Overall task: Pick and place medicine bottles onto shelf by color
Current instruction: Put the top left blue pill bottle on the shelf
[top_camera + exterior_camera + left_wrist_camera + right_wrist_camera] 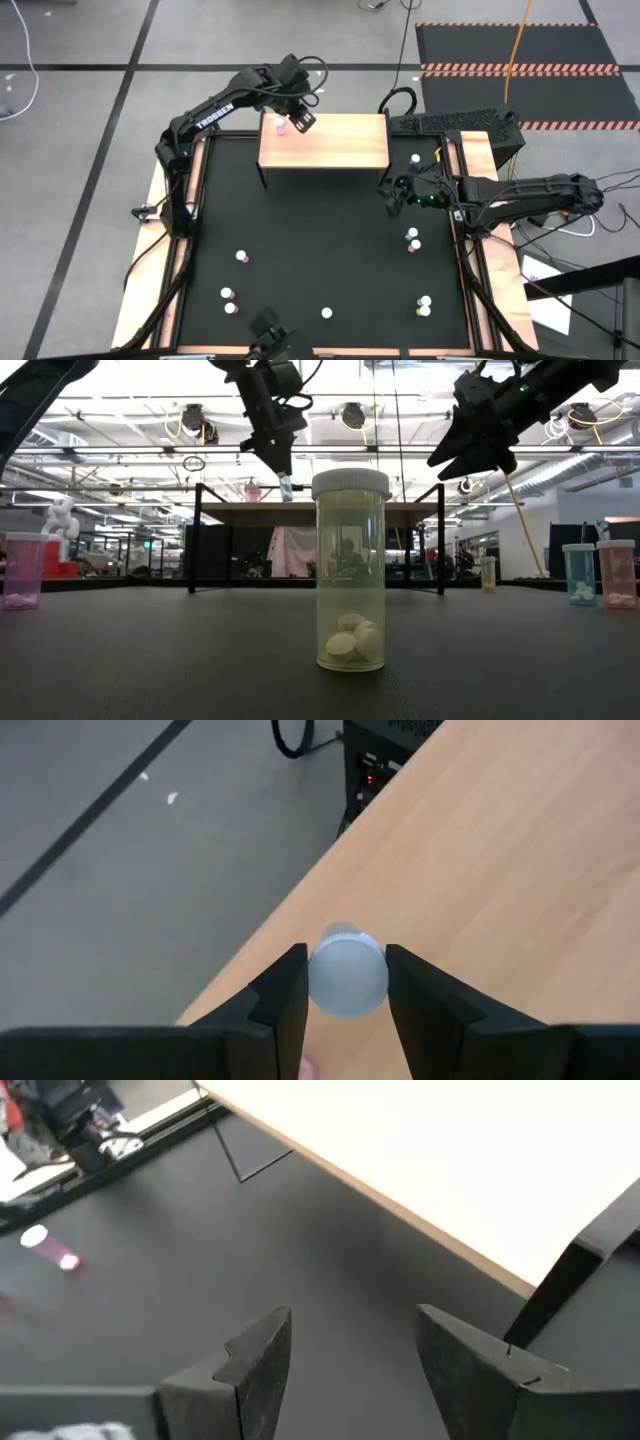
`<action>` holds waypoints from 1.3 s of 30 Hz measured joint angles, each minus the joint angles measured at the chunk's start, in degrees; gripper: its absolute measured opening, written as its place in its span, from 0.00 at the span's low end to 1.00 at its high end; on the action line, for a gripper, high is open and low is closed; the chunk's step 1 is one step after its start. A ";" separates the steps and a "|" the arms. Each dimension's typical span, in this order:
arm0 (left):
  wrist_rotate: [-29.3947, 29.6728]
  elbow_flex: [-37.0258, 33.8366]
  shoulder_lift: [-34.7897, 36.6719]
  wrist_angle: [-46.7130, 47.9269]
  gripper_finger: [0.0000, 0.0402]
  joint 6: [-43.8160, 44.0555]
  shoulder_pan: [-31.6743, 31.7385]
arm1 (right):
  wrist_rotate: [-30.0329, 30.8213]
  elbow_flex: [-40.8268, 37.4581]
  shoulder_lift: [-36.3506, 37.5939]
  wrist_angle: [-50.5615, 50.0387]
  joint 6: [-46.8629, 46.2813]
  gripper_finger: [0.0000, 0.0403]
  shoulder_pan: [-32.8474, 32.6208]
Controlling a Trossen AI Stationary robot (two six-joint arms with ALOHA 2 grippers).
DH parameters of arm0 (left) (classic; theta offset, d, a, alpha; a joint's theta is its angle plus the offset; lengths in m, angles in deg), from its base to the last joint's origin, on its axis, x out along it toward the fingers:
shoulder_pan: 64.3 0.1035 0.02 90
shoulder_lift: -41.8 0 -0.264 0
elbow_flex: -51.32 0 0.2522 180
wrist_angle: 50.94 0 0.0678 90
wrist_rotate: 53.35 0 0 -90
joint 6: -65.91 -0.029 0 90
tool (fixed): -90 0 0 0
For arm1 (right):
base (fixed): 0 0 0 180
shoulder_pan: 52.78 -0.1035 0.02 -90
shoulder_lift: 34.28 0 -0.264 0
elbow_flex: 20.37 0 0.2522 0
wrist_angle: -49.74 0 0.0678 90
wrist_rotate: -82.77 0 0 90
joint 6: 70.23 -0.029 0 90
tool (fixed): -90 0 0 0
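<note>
2 arms work over the black worktop (320, 240). The shelf (325, 141) stands at its far edge. The left end effector (345, 982) pinches a blue bottle (347, 975) above the shelf's left end, beside a pink bottle (280, 125). The right end effector (350, 1345) hovers spread near the shelf's right leg. Other bottles (412, 240) dot the worktop.

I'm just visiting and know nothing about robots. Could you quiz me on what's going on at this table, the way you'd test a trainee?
1. True or false: the left gripper has its jaws around a bottle over the shelf.
2. What does the right gripper hold?
A. a pink bottle
B. a yellow bottle
C. nothing
3. Fill in: in the low view, the nearest bottle is ____ in colour.

Key: 1 true, a white-capped blue bottle at the shelf's left end. 2 C, jaws open over the black table. 3 yellow.
</note>
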 joint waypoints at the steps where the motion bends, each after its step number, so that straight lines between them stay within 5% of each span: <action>1: 0.14 0.00 -0.08 0.22 0.32 -0.92 0.00 | 0.04 0.00 -0.01 0.00 -0.67 0.52 0.25; 39: 1.65 -0.02 -2.79 0.83 0.32 -7.27 0.16 | -0.15 0.00 -0.03 0.14 -7.60 0.52 0.48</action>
